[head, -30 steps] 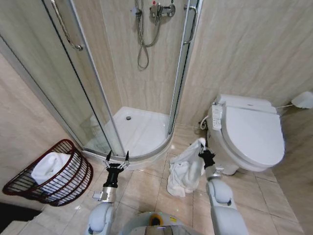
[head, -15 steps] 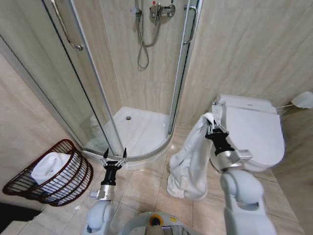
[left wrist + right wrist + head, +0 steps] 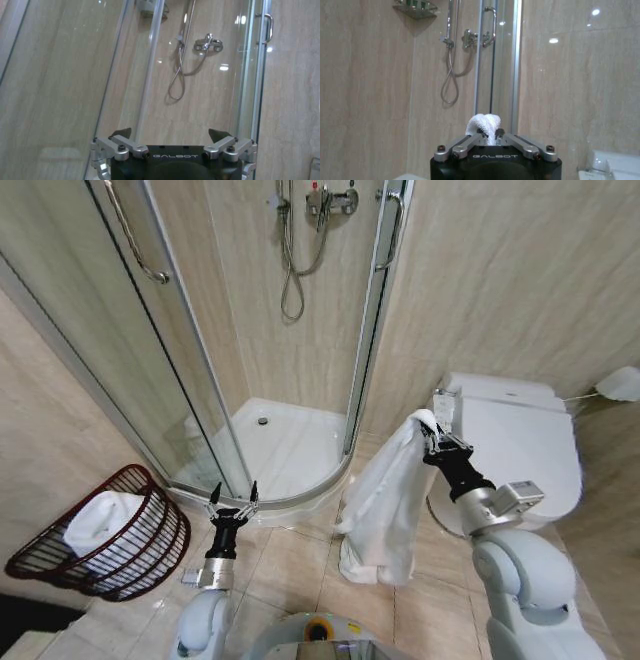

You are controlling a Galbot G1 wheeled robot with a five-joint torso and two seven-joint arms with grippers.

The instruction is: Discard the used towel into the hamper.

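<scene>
- The shower stall (image 3: 270, 430) fills the corner, with the toilet (image 3: 520, 450) off to the right.
- The towel (image 3: 380, 510) hangs to the left of the toilet, its lower end touching the floor (image 3: 300, 560).
- The hamper (image 3: 110, 535) sits far left by the wall, a white towel inside.
- The right tool (image 3: 432, 442) is clamped on the towel's top corner.
- The left tool (image 3: 232, 502) waits low near the shower step, spread wide, holding nothing.

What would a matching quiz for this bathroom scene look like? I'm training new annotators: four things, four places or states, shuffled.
Things:
1. hanging towel
2. hamper
3. left gripper
4. folded white towel

States:
A. open, holding nothing
B. lying inside the basket
C. pinched by the right gripper, draping down
D. tilted against the wall, by the shower

Pairs: 1-C, 2-D, 3-A, 4-B
</scene>
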